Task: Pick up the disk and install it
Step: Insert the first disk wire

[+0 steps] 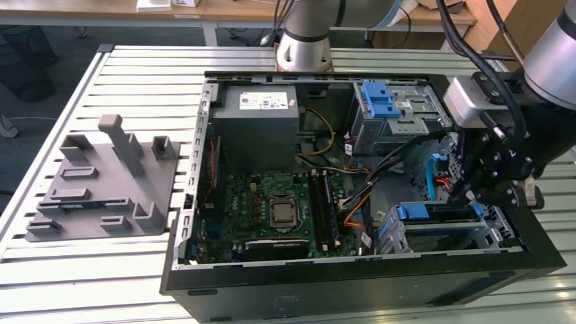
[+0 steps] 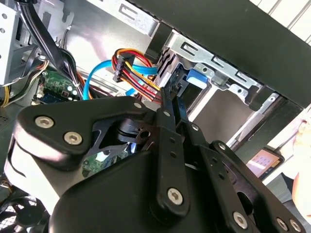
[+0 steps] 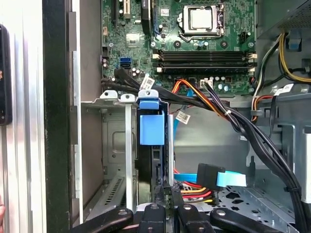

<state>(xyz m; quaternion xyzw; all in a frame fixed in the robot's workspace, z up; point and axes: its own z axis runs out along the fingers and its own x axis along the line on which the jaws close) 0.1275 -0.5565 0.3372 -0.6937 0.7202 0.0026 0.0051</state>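
— How do the fingers [image 2: 170,126] stand?
— Narrow, the two pads close together, tips right at the near end of the disk [image 3: 155,160]. Whether they touch it, I cannot tell

— Where is the disk?
— On edge inside the metal drive cage [image 3: 114,141], straight ahead of the tips, its blue bracket [image 3: 152,128] at the end far from them

— And around them?
— Red, yellow and orange wires [image 2: 133,73] and a blue flat cable [image 2: 90,80] run just beside the tips. Beyond the cage lies the motherboard [image 3: 204,43], farther off the power-supply box [image 1: 261,111]

— Outside?
— The black computer case [image 1: 360,293] lies open on the slatted bench [image 1: 135,74]; the grey fixture plate [image 1: 99,182] sits well apart from the fingers, across the case
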